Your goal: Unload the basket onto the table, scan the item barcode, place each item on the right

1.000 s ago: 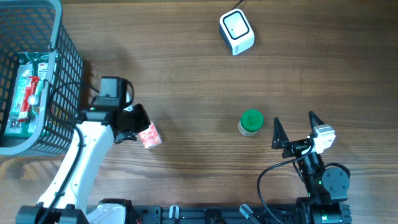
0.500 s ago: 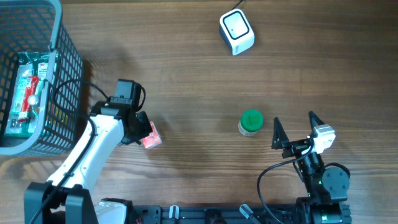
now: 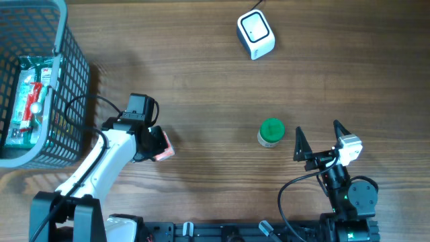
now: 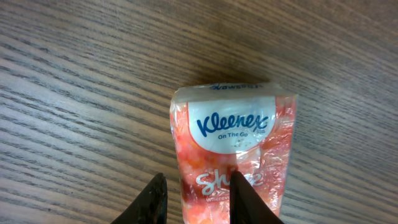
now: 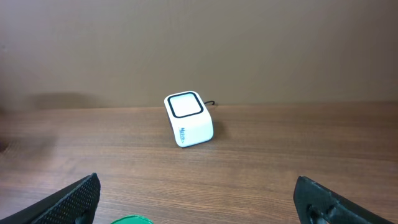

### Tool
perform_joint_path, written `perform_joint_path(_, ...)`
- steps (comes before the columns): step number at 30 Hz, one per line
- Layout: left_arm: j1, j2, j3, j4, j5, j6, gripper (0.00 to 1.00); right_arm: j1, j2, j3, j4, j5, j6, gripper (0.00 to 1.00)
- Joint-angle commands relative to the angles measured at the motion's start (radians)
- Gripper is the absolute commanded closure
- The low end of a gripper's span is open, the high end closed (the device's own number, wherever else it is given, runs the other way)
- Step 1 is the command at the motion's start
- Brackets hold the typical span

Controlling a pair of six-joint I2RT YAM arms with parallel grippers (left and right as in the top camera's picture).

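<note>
While the left gripper (image 4: 196, 186) sits left of centre in the overhead view, its narrowly set fingers hover over the tissue pack (image 4: 233, 124). At lower right, the right gripper (image 3: 317, 129) stands spread wide, holding nothing.

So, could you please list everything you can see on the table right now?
basket: one, grey mesh, far left corner
packet: at least one, green and red, inside the basket
scanner: one, white, far edge, right of centre
tub: one, green lid, beside the right claw, not touching it
tissue pack: one, pink-orange, left of centre
table: one, brown wood
left claw: one, black, part open, above the tissue pack
right claw: one, black, open, empty
</note>
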State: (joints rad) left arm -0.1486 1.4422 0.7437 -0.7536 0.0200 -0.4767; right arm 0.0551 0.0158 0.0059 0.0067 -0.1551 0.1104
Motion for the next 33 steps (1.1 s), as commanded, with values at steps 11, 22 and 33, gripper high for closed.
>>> perform_joint_path(11,0.001,0.012,-0.011,0.054,-0.033,-0.009,0.78,-0.003,-0.002,-0.001,0.003,0.008,-0.005,0.00)
perform_joint_path(22,0.065,-0.002,-0.011,0.038,-0.011,-0.009,0.77,-0.003,-0.002,-0.001,0.003,0.008,-0.005,0.00)
perform_joint_path(33,0.089,-0.002,-0.011,0.034,0.073,0.002,0.78,-0.003,-0.002,-0.001,0.003,0.008,-0.005,0.00)
